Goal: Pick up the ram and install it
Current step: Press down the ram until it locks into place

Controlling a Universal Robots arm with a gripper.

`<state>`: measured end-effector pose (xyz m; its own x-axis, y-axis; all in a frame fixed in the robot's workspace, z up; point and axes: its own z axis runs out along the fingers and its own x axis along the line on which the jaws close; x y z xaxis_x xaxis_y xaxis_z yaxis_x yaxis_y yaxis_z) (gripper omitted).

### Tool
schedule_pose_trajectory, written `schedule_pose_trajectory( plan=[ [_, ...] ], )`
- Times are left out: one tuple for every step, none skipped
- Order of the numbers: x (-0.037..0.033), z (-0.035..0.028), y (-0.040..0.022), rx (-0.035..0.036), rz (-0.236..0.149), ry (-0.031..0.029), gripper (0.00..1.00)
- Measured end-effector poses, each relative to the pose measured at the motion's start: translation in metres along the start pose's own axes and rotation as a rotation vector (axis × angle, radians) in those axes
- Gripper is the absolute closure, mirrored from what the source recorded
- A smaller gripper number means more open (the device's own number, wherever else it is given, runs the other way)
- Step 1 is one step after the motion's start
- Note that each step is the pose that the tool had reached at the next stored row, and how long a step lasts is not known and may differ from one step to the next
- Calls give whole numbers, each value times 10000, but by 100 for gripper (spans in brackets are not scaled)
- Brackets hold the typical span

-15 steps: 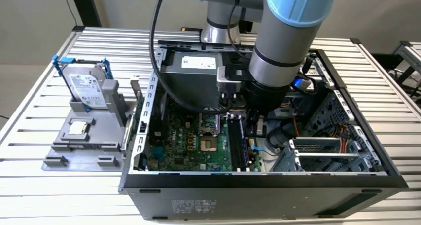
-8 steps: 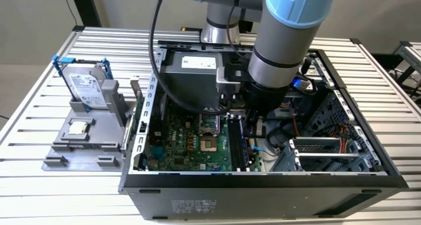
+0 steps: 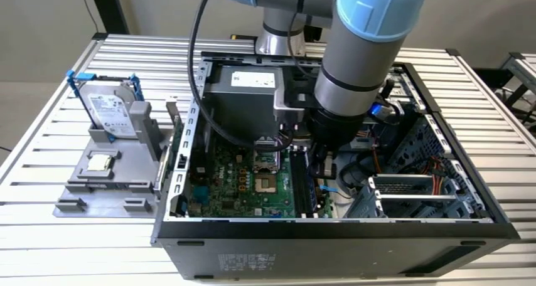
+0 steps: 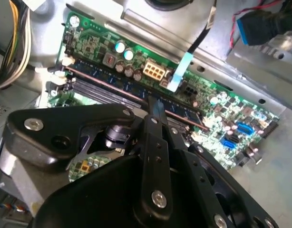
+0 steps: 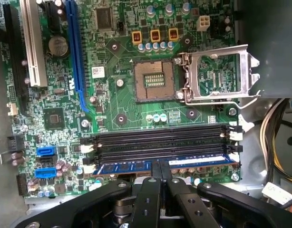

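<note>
The ram (image 5: pixel 160 166) already stands in the outermost of the motherboard's (image 5: pixel 122 114) memory slots, farthest from the empty processor socket (image 5: pixel 154 80). The gripper (image 5: pixel 160 172) bears on its middle, fingers (image 5: pixel 154 167) together on the top edge; full seating cannot be judged.

Exterior view: high and set back, facing down into the open computer case (image 3: pixel 335 229) on the slatted worktop (image 3: pixel 50 248). First wrist view: close, straight down over the pincer (image 5: pixel 160 166) onto the motherboard (image 5: pixel 117 114). Second wrist view: close, slanted; shared by both, memory slots (image 4: pixel 112 90).
</note>
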<state>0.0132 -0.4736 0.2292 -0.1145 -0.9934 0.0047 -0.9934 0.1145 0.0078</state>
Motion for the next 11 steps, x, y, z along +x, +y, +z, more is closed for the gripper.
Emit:
schedule_pose_trajectory(
  plan=[
    [0,17,0,0,-1,1,100],
    [0,36,0,0,-1,0,100],
    [0,54,0,-1,0,4,100],
    [1,67,0,-2,0,13,100],
    [1,82,0,-2,0,20,100],
    [2,100,0,-3,0,23,100],
    [2,118,0,-3,0,24,100],
    [0,129,0,-5,0,35,100],
    [-1,126,2,-6,2,41,100],
    [-4,88,2,-3,3,28,100],
    [-6,64,2,3,2,-30,100]
  ],
)
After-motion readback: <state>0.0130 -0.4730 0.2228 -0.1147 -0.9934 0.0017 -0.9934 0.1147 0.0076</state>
